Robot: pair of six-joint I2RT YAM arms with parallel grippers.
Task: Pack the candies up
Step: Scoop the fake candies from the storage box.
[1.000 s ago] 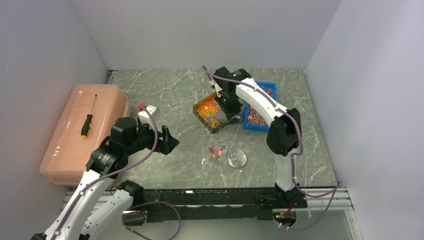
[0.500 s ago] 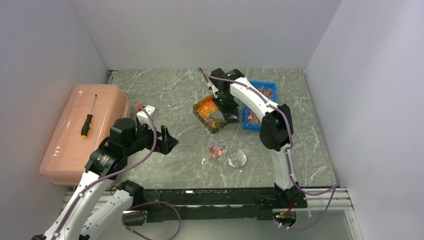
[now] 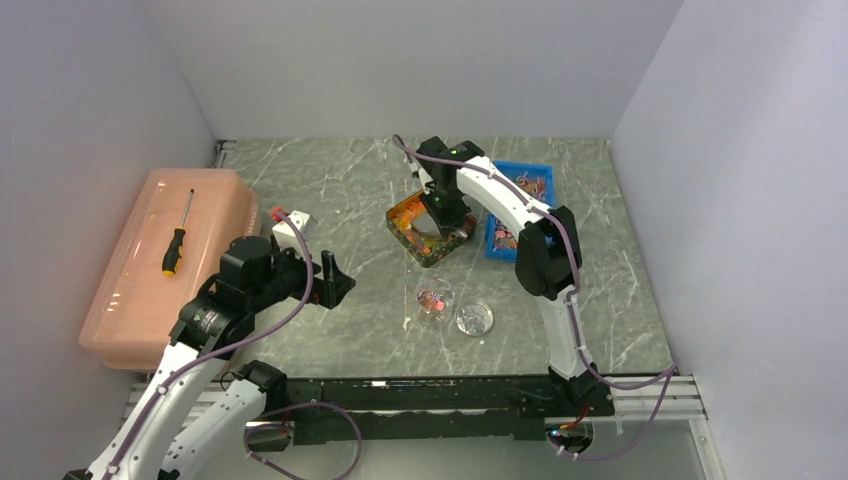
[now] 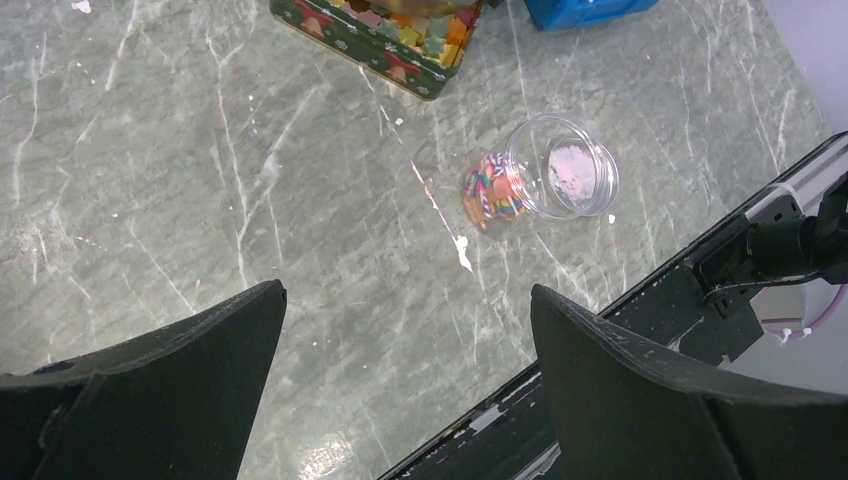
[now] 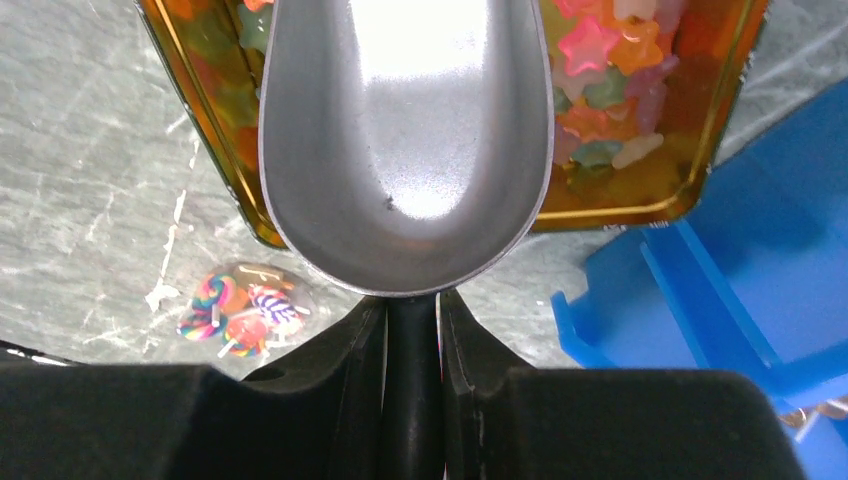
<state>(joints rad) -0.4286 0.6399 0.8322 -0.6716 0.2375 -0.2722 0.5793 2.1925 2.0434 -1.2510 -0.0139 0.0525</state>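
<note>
My right hand [image 5: 412, 340] pinched the handle of a silver metal scoop [image 5: 400, 140]. The tiny bright candies [image 5: 600, 60] lay in a gold tin box [image 5: 640, 205] ahead, under the scoop. My left hand [image 4: 405, 330] was spread wide.

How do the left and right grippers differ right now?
The left gripper is wide open and empty; the right gripper is shut on the handle of the metal scoop. The left gripper hangs over the table; the right gripper holds the empty scoop over the tin of candies. Both are black.
</note>
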